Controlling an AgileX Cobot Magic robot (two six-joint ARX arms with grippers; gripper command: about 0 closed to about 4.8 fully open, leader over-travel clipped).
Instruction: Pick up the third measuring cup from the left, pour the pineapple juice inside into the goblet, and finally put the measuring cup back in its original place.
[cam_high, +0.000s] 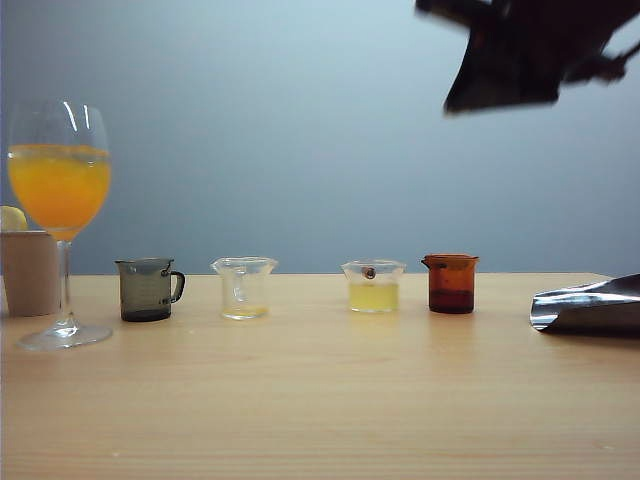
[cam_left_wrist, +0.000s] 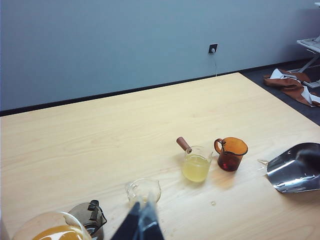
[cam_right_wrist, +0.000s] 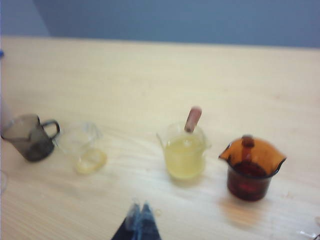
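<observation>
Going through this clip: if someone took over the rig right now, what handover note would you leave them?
Right gripper: shut, empty, in the air above the table, on the near side of the cups.
Left gripper: fingers together, empty, hanging over the clear cup second from the left.
Third measuring cup: standing in the row with its pineapple juice inside, untouched, next to the amber cup.
Goblet: at the left end, already holding orange drink.
Done: nothing yet.
Left: grasp the cup, pour into the goblet, set the cup back in its place.
</observation>
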